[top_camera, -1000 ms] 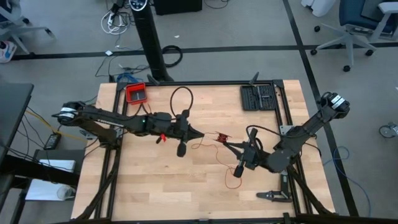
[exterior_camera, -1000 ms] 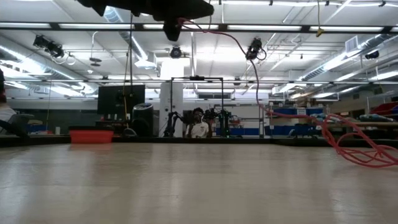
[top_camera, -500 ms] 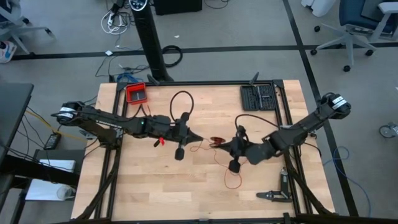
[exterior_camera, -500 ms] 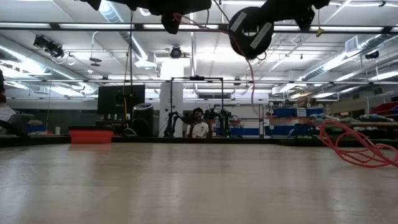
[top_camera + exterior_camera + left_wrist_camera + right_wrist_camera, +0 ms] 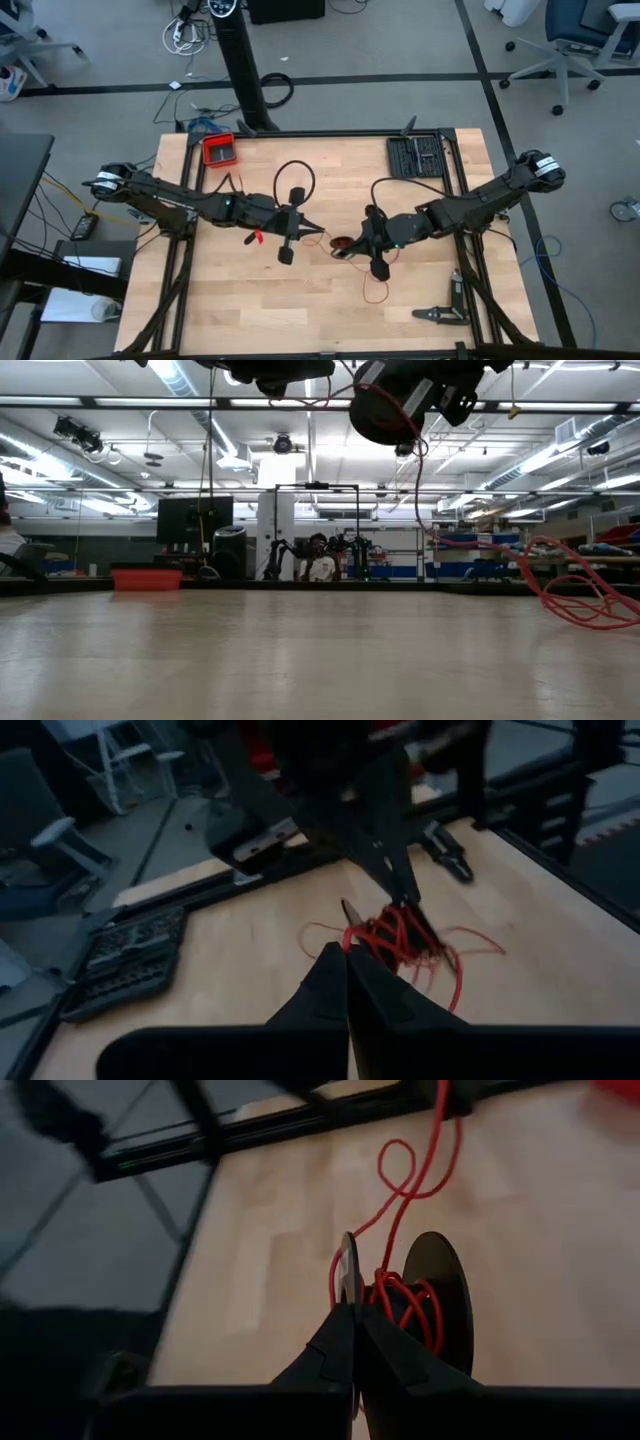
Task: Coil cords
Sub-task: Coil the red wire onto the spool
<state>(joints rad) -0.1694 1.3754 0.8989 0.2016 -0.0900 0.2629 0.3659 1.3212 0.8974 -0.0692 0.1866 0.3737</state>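
The thin red cord is partly wound into a small bundle (image 5: 341,243) on a spool held above the table's middle. Its loose end trails down to slack loops (image 5: 580,605) lying on the wood, seen in the high view as a thin strand (image 5: 375,290). My right gripper (image 5: 344,248) is shut at the bundle, coming from the right. My left gripper (image 5: 320,233) is shut just left of it, and a short red strand (image 5: 320,928) runs from its tip to the bundle. In the right wrist view a dark round disc (image 5: 445,1295) stands beside the windings. My left gripper pinches a single strand of the cord (image 5: 358,946) between its two fingertips, coming level from the table's left; the strand runs slack to the bundle. My right gripper is shut on the rim of one of the spool's discs; the turns (image 5: 385,1295) wrap about the core between the discs. Its fingers (image 5: 398,885) slant down from the table's right. The bundle is clear of the table, and the free cord hangs slack below it.
A red tray (image 5: 220,150) stands at the far left and a black tool case (image 5: 415,155) at the far right. A black cable loop (image 5: 292,165) rises behind my left arm. Pliers (image 5: 440,313) lie near the front right. A person (image 5: 320,567) sits far behind the table.
My right gripper has swung toward the table's left and a little toward its near edge, sinking and rolling, and has carried the bundle up close to my left gripper. My left gripper has rolled and shifted slightly toward the near edge. The loops on the table have stirred.
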